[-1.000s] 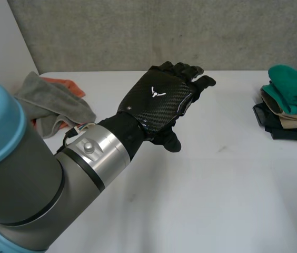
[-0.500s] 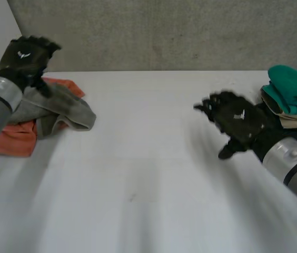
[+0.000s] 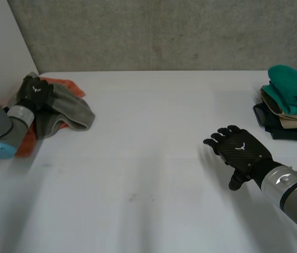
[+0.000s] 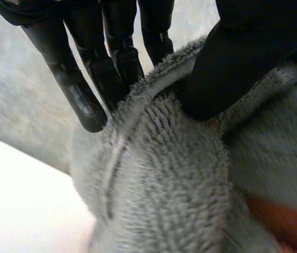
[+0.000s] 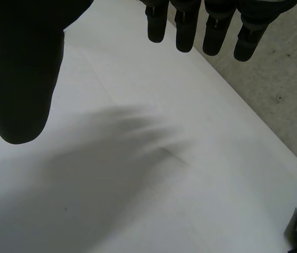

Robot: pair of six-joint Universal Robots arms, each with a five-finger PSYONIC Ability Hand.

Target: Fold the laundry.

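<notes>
**A:** White table (image 3: 138, 179), grey concrete wall (image 3: 164, 31) behind it. Where's the laundry?

**B:** Far left corner: a grey towel (image 3: 70, 110) heaped over an orange cloth (image 3: 69, 84). The left hand (image 3: 35, 94) is on it, pinching the towel's edge between fingers (image 4: 85, 89) and thumb (image 4: 233, 63).

**A:** And the right hand (image 3: 239, 153)?

**B:** It hovers over bare table, fingers straight and spread, holding nothing. Beyond it sits a folded stack (image 3: 290, 100): teal on top, beige, then black.
</notes>
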